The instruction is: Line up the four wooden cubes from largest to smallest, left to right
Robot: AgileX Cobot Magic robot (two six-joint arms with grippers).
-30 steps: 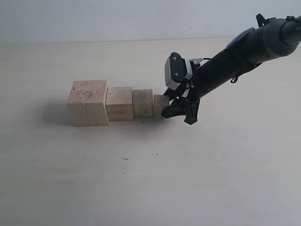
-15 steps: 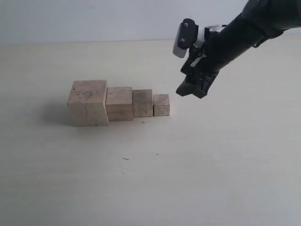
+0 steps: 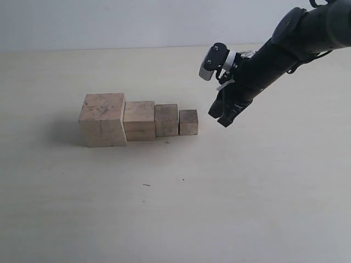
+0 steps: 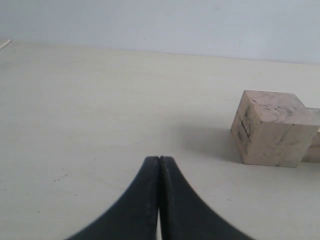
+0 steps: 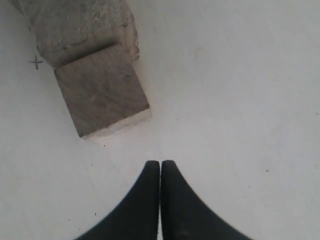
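Observation:
Four pale wooden cubes stand in a touching row on the table. From left to right they are the largest cube [image 3: 102, 118], a second cube [image 3: 139, 120], a third cube [image 3: 166, 119] and the smallest cube [image 3: 188, 121]. My right gripper [image 3: 222, 118] hangs shut and empty just right of the smallest cube, a little above the table. Its wrist view shows the smallest cube [image 5: 101, 90] ahead of the shut gripper [image 5: 160, 164]. My left gripper [image 4: 159, 159] is shut and empty, with the largest cube [image 4: 272, 127] off to one side. The left arm is out of the exterior view.
The light tabletop [image 3: 175, 208] stretches on all sides of the row. A small pencil cross [image 5: 36, 62] marks the table next to the cubes. A pale wall stands behind the table's far edge.
My right gripper left the smallest cube, rose up and away to the right, then dropped a little lower. The cubes have kept their places.

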